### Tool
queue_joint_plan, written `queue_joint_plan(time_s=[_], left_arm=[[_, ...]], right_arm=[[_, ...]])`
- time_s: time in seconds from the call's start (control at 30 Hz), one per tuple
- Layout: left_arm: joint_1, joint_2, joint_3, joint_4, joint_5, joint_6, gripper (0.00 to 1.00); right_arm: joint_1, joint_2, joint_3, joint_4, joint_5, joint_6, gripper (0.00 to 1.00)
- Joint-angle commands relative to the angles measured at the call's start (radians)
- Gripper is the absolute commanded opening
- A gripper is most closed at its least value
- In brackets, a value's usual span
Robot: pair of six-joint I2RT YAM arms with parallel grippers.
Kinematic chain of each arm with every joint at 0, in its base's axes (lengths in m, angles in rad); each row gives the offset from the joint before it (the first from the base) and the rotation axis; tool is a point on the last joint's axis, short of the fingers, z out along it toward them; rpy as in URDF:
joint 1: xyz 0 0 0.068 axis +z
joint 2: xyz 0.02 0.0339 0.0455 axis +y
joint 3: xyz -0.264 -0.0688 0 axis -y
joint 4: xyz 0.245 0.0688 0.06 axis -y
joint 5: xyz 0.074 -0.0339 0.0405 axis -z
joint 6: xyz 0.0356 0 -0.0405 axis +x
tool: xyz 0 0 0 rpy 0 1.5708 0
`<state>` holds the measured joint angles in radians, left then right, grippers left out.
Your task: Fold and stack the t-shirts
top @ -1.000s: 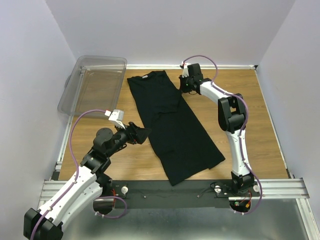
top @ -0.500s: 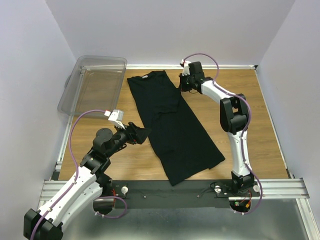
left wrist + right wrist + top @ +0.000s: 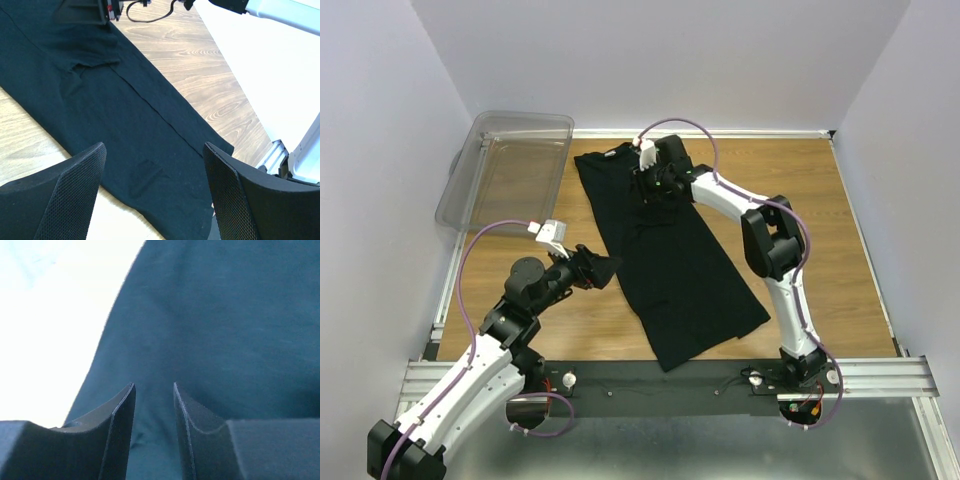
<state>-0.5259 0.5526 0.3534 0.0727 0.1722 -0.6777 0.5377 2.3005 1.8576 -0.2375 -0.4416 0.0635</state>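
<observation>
One black t-shirt (image 3: 670, 262) lies folded into a long strip, running diagonally from the far middle of the table toward the near edge. My right gripper (image 3: 653, 190) is low over its upper part, near the collar end. In the right wrist view its jaws (image 3: 154, 385) stand apart with dark t-shirt cloth (image 3: 225, 315) below them and nothing pinched. My left gripper (image 3: 608, 268) hovers wide open beside the shirt's left edge. In the left wrist view, the left gripper (image 3: 154, 146) frames the t-shirt (image 3: 125, 115) and its lower hem.
A clear plastic bin (image 3: 505, 165) sits tilted at the far left corner. A metal rail (image 3: 670, 378) runs along the near edge with both arm bases. Bare wood (image 3: 810, 230) shows to the right of the shirt, and white walls close in the table.
My right gripper swung left from the shirt's right edge to over its upper part, and its jaws went from shut to parted. The left arm has not moved.
</observation>
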Motion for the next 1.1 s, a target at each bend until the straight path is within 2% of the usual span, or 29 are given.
queue_joint_plan(time_s=[0.0, 0.13, 0.23, 0.3, 0.37, 0.47, 0.87, 1.0, 1.03, 1.07], left_arm=[[-0.002, -0.029, 0.018, -0.014, -0.036, 0.010, 0.86], [-0.002, -0.043, 0.019, -0.016, -0.045, 0.018, 0.87], [-0.002, -0.048, 0.024, -0.016, -0.046, 0.018, 0.87], [-0.002, -0.046, 0.025, -0.010, -0.046, 0.020, 0.87], [-0.002, -0.039, 0.025, -0.004, -0.042, 0.021, 0.87], [-0.002, -0.033, 0.025, -0.002, -0.036, 0.018, 0.87], [-0.002, -0.048, -0.004, 0.006, -0.031, 0.003, 0.87], [-0.002, -0.045, -0.002, 0.006, -0.030, 0.003, 0.87], [-0.002, -0.045, -0.002, 0.006, -0.030, 0.004, 0.87], [-0.002, -0.042, -0.001, 0.006, -0.030, 0.006, 0.87]], right_arm=[[-0.010, -0.048, 0.008, -0.048, -0.112, -0.025, 0.47], [-0.068, -0.143, -0.043, -0.056, -0.176, -0.132, 0.52], [-0.163, -0.185, -0.051, -0.052, -0.143, -0.094, 0.50], [-0.235, -0.144, -0.012, -0.052, -0.103, -0.029, 0.49], [-0.275, -0.084, 0.014, -0.055, -0.074, 0.002, 0.52], [-0.292, -0.035, 0.020, -0.054, -0.013, 0.042, 0.53], [-0.329, 0.226, 0.192, -0.054, -0.120, 0.219, 0.52], [-0.331, 0.243, 0.190, -0.052, -0.131, 0.233, 0.47], [-0.331, 0.244, 0.190, -0.054, -0.134, 0.234, 0.40], [-0.331, 0.244, 0.189, -0.054, -0.144, 0.237, 0.36]])
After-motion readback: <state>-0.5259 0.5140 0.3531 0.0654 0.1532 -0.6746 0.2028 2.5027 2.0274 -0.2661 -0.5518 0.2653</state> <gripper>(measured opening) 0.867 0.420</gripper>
